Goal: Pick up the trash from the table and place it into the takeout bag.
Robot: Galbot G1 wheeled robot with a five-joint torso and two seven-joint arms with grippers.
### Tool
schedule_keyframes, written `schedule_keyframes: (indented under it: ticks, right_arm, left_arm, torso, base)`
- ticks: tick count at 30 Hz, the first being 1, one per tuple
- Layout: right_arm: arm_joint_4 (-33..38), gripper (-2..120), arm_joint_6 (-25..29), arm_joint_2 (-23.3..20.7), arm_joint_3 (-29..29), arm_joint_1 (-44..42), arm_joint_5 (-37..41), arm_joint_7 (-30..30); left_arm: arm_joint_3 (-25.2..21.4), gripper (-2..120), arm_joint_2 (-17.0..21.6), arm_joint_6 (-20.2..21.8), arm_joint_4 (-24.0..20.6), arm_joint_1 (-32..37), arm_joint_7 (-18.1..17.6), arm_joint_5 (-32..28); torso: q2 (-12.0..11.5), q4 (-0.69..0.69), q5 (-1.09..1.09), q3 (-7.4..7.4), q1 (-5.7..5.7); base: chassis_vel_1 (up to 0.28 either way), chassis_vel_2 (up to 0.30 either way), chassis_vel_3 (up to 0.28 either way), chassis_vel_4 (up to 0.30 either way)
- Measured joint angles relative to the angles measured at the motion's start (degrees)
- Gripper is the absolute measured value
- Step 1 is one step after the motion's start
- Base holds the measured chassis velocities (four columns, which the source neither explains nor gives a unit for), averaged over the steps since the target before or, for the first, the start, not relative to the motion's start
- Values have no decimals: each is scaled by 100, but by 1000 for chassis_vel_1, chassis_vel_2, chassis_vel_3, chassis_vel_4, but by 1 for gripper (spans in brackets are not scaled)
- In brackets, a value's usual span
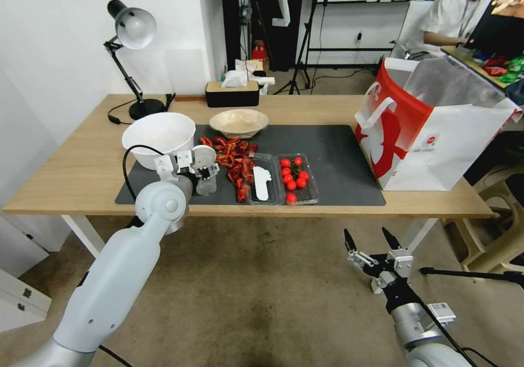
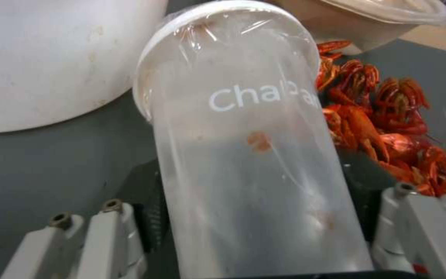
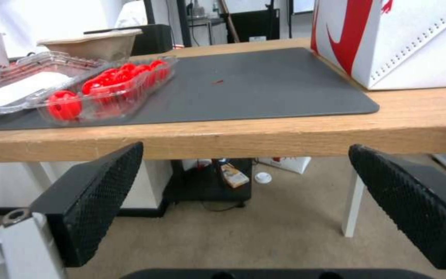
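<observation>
A clear plastic cup with a film-sealed top stands on the dark grey mat near the table's front left. My left gripper is closing on it, with a black pad at each side. A shallow beige bowl sits behind it, at the mat's back edge. The white and red takeout bag stands open at the table's right end. My right gripper hangs open below the table's front edge.
A large white bowl stands just left of the cup. Red crayfish shells lie to the cup's right, then a clear tray holding a white piece and a clear tray of cherry tomatoes. A desk lamp and tissue box stand at the back.
</observation>
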Motion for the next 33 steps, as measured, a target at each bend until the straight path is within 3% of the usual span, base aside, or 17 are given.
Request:
schedule_keyframes:
  ticks: [2, 5, 10, 13, 15, 17, 20, 26, 33]
  right_arm:
    - [0, 100, 2, 7, -3, 0, -8, 0]
    - [37, 100, 3, 42, -10, -27, -58, 4]
    - [80, 100, 5, 61, -10, -56, -89, 8]
    - [108, 100, 6, 78, -10, -72, -113, 12]
    - [181, 100, 8, 125, -9, -102, -165, 24]
    - [201, 100, 9, 134, -9, -111, -176, 28]
    - [273, 100, 11, 171, 1, -183, -232, 43]
    - [353, 100, 53, 242, 39, -311, -328, 54]
    - [461, 100, 54, 313, 54, -396, -440, 99]
  left_arm:
    - [-2, 60, 10, -6, -27, 15, -1, -1]
    - [-32, 47, 84, -41, -195, 119, -6, -1]
    - [-40, 39, 148, -167, -364, 221, 86, 23]
    - [-41, 33, 189, -289, -512, 267, 271, 31]
    - [-27, 26, 254, -620, -730, 267, 698, 86]
    - [-20, 23, 265, -683, -759, 247, 768, 106]
    - [32, 15, 340, -974, -866, 38, 1145, 145]
    - [343, 2, 327, -1255, -734, -592, 1471, 147]
    - [1002, 2, 95, -1384, -257, -1581, 1567, 95]
  torso:
    - [0, 0, 0, 0, 0]
    - [-2, 1, 0, 1, 0]
    - [-2, 4, -2, 2, 1]
    - [-3, 4, -2, 2, 1]
    - [-3, 2, 0, 2, 0]
    - [-3, 2, 0, 2, 1]
    - [-3, 2, 1, 1, 1]
    - [-2, 2, 2, 1, 0]
    - [-2, 1, 2, 1, 1]
  base:
    - [0, 0, 0, 0]
    - [0, 0, 0, 0]
    - [0, 0, 0, 0]
    - [0, 0, 0, 0]
    - [0, 0, 0, 0]
    - [0, 0, 0, 0]
    - [0, 0, 0, 0]
    - [0, 0, 0, 0]
    - [0, 0, 0, 0]
